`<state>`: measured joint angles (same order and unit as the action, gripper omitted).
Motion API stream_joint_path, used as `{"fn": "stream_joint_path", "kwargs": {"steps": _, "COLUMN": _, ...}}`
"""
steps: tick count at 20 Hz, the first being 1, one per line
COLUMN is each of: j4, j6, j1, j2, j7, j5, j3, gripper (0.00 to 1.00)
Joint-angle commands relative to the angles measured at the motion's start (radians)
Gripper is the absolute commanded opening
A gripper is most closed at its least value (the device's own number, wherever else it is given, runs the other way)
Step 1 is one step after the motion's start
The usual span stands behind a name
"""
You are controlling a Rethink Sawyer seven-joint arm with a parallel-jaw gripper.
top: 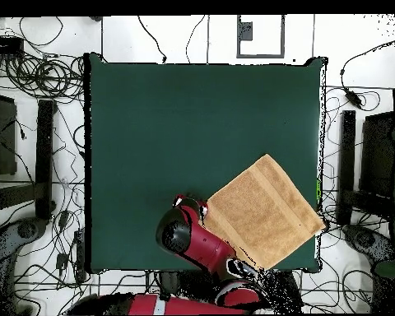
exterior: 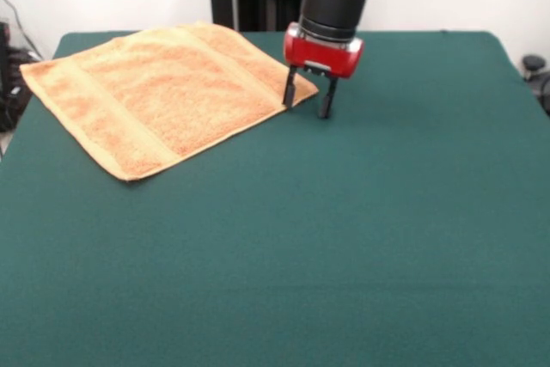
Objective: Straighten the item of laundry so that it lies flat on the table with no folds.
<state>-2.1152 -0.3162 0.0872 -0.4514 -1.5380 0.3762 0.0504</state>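
A: One towel (exterior: 163,96), front view?
B: Spread flat at the bench's (exterior: 344,238) ten o'clock; the fingers (exterior: 290,92) stand parted, empty, at its three o'clock corner.
A: Overhead?
B: Towel (top: 264,212) lies at four o'clock, gripper (top: 188,203) beside its nine o'clock corner.

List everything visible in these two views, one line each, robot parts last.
towel: one, orange-tan, spread flat at a slant near the table's robot-side edge, one corner at the table's side edge, another by the hand.
table: one, dark green cloth top, far larger than the towel.
cables: many, black, strewn on the white floor around the table.
arm: one, red and black, reaching over the table edge next to the towel.
hand: one, red body with two black fingers, open, pointing down at the towel's corner; one fingertip at the towel's edge, the other over bare cloth.
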Motion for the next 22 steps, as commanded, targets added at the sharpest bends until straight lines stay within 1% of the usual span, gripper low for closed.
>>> {"fn": "stream_joint_path", "kwargs": {"steps": 1, "j4": 0.129, "j6": -0.022, "j1": -0.037, "j2": 0.034, "j7": -0.254, "j5": 0.001, "j3": -0.143, "gripper": 1.00}}
{"fn": "stream_joint_path", "kwargs": {"steps": 7, "j4": 0.126, "j6": -0.058, "j1": -0.023, "j2": 0.038, "j7": -0.280, "j5": -0.019, "j3": -0.157, "gripper": 1.00}}
{"fn": "stream_joint_path", "kwargs": {"steps": 9, "j4": 0.105, "j6": -0.029, "j1": -0.021, "j2": 0.014, "j7": -0.276, "j5": -0.015, "j3": -0.150, "gripper": 1.00}}
{"fn": "stream_joint_path", "kwargs": {"steps": 10, "j4": 0.085, "j6": 0.001, "j1": -0.033, "j2": -0.011, "j7": -0.269, "j5": 0.001, "j3": -0.133, "gripper": 1.00}}
{"fn": "stream_joint_path", "kwargs": {"steps": 11, "j4": 0.067, "j6": 0.022, "j1": -0.032, "j2": -0.037, "j7": -0.262, "j5": -0.001, "j3": -0.125, "gripper": 1.00}}
{"fn": "stream_joint_path", "kwargs": {"steps": 13, "j4": 0.034, "j6": 0.054, "j1": -0.014, "j2": -0.076, "j7": -0.252, "j5": -0.020, "j3": -0.127, "gripper": 1.00}}
{"fn": "stream_joint_path", "kwargs": {"steps": 15, "j4": 0.008, "j6": 0.059, "j1": 0.021, "j2": -0.096, "j7": -0.252, "j5": -0.058, "j3": -0.147, "gripper": 1.00}}
{"fn": "stream_joint_path", "kwargs": {"steps": 17, "j4": -0.016, "j6": 0.067, "j1": 0.038, "j2": -0.117, "j7": -0.252, "j5": -0.079, "j3": -0.152, "gripper": 1.00}}
{"fn": "stream_joint_path", "kwargs": {"steps": 22, "j4": -0.038, "j6": 0.076, "j1": 0.073, "j2": -0.134, "j7": -0.246, "j5": -0.116, "j3": -0.166, "gripper": 1.00}}
